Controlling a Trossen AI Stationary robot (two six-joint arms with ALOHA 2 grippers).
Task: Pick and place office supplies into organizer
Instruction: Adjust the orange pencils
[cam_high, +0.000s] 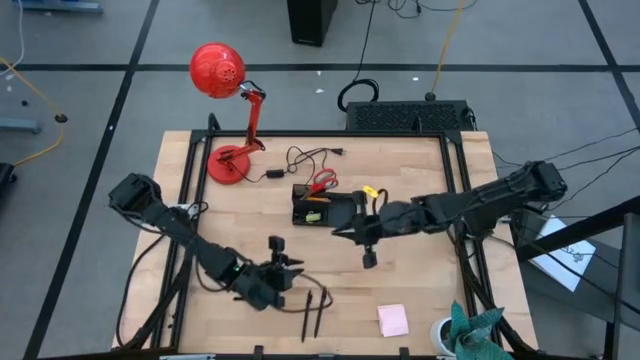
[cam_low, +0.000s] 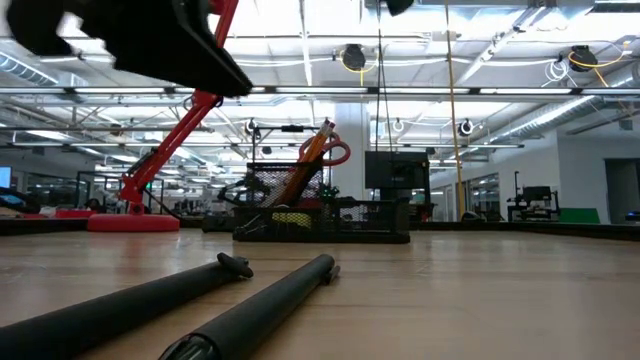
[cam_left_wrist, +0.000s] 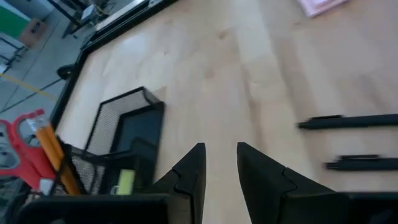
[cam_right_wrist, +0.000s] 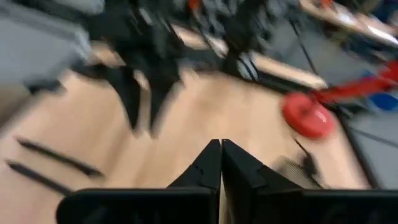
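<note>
Pens, two slim black ones (cam_high: 314, 311), lie side by side near the front edge of the pale wooden table (cam_high: 420, 290), long axes running front to back with a slight lean. The small black wire-mesh organizer (cam_high: 322, 207) sits mid-table, red-handled scissors (cam_high: 322, 180) and orange pencils (cam_left_wrist: 55, 155) standing tilted in it. The left gripper (cam_high: 288, 270) hovers just beside the pens, its fingers (cam_left_wrist: 189, 177) parted by a narrow gap and holding nothing. The right gripper (cam_high: 345, 232) hangs just in front of the organizer, fingers (cam_right_wrist: 211, 168) pressed together, empty. The overhead view shows the pink square sticky-note pad (cam_high: 392, 320) right of the pens; the left wrist view reveals a small yellow-green block (cam_left_wrist: 125, 181) inside the organizer. A red desk lamp (cam_high: 228, 110) stands at the rear left.
</note>
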